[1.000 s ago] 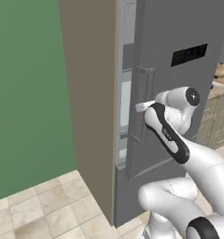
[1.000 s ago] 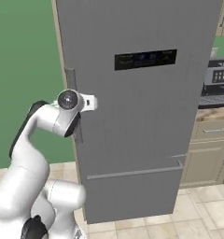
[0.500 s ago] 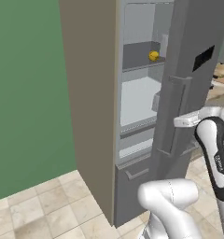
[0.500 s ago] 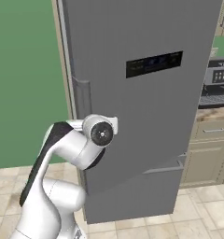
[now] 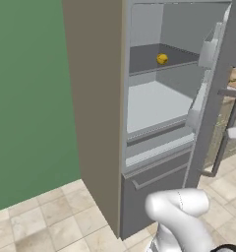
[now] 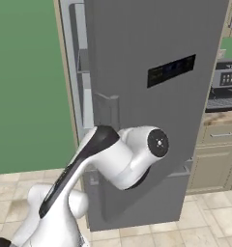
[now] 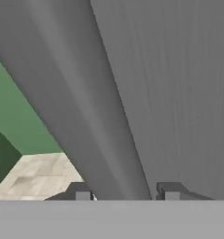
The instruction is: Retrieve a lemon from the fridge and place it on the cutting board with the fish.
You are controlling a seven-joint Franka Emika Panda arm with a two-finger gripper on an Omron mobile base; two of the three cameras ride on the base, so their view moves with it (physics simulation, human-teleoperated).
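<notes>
A small round yellow lemon (image 5: 162,59) sits alone on the upper grey shelf (image 5: 149,58) of the open fridge (image 5: 95,123), close to the shelf's front edge and well apart from the robot's hand. Below it lie a pale lower shelf and the closed bottom drawer (image 5: 157,184). The fridge door (image 6: 152,96) stands swung out, its inner bins (image 5: 208,47) facing the shelves and its long vertical handle (image 5: 227,133) on the outer face. In the hand view the gripper (image 7: 124,192) straddles a grey bar that looks to be that handle, its two dark fingertips (image 7: 81,192) a little apart on either side of it; whether they press on the bar or stand just off it cannot be told. The risk from here appears twofold: should the hand pull away along the handle with the fingers this near it, it could drag the door and swing it towards the shelves; and a reach to the upper shelf must pass the door's bins, where a glancing elbow could jolt the door or nudge the round fruit into rolling. A coffee machine (image 6: 224,87) stands on the counter beyond.
</notes>
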